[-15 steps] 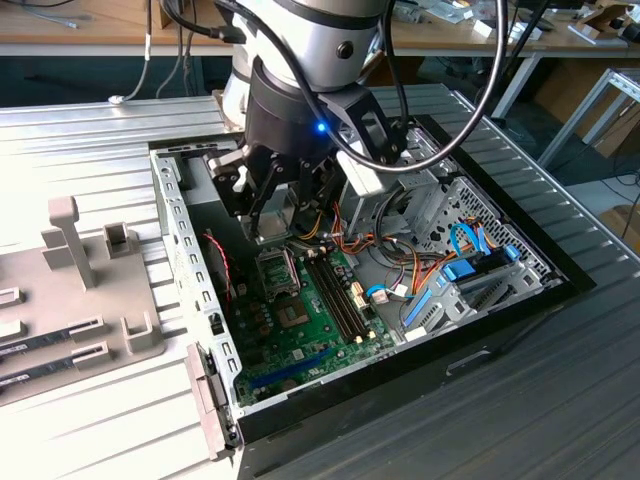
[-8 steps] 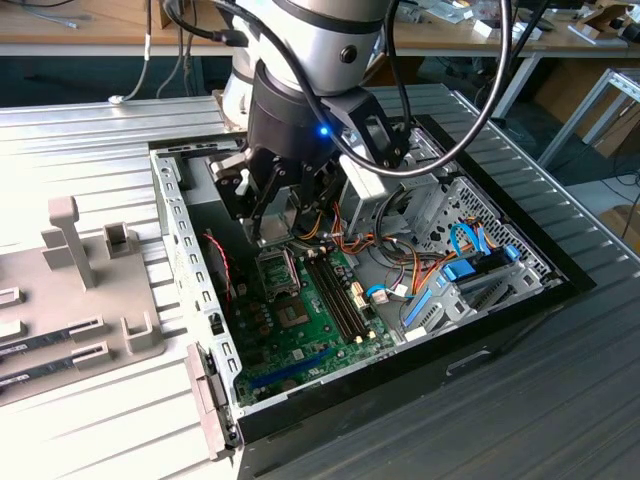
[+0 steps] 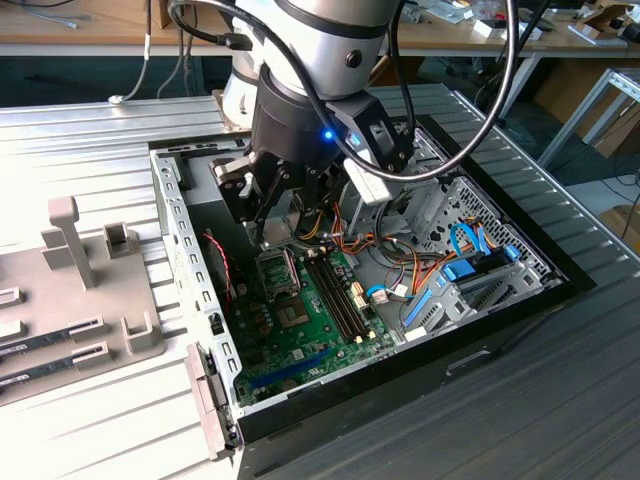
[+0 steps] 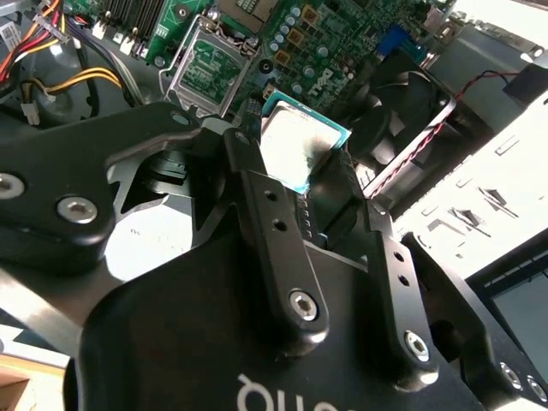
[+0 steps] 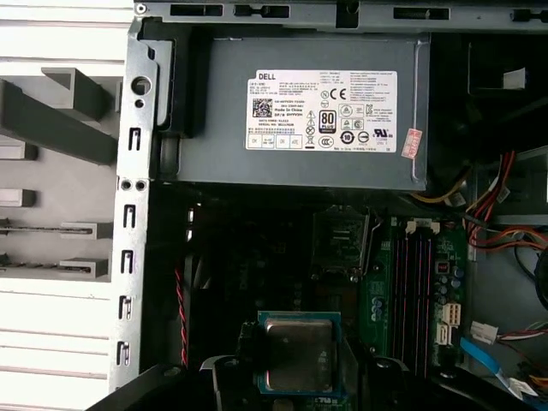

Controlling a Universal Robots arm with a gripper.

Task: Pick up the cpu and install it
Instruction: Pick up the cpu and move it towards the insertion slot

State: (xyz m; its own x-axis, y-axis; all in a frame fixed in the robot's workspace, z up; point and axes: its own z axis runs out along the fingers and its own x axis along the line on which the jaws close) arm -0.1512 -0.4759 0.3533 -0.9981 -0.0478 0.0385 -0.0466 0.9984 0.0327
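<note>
Grey steel case [image 3: 172, 235] lies open, its green motherboard [image 3: 300, 322] facing up. Over it the gripper [image 4: 293, 159] clenches the cpu [image 4: 300, 139] by two opposite edges, held in the air near the socket [image 4: 211, 70] but not seated in it.

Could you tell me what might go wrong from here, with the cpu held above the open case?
1. The gripper holds the cpu only by two edges, so it might slip and drop onto the motherboard.
2. The cpu appears offset from the open socket; a misaligned descent could hit the socket's metal frame.
3. The red-and-black wire beside the fan could snag the gripper.
</note>
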